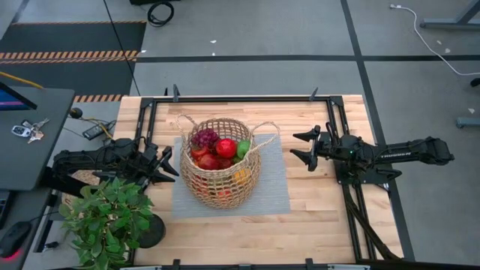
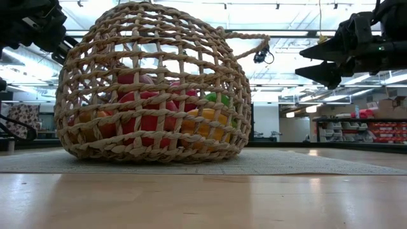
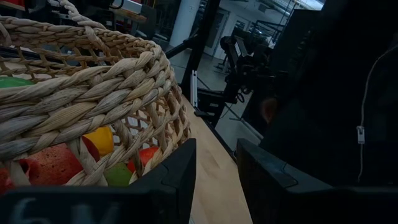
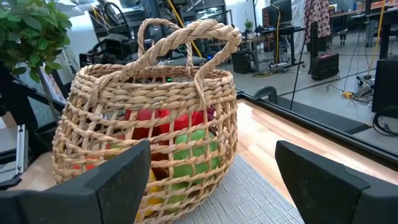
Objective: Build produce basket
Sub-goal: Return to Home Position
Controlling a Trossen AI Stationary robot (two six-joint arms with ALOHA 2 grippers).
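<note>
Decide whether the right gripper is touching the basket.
Apart. The high view shows a strip of grey mat lying between the right gripper, jaws open, and the basket.

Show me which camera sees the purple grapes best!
The high view: it looks straight down into the round tan wicker basket, where the purple toy grapes lie on top. In the low and wrist views I cannot pick them out behind the weave.

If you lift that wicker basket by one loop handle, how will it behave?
It probably tips: the basket holds piled produce and each thin handle sits at the rim's edge. Its open weave looks lopsided in the low view, so it likely flexes.
</note>
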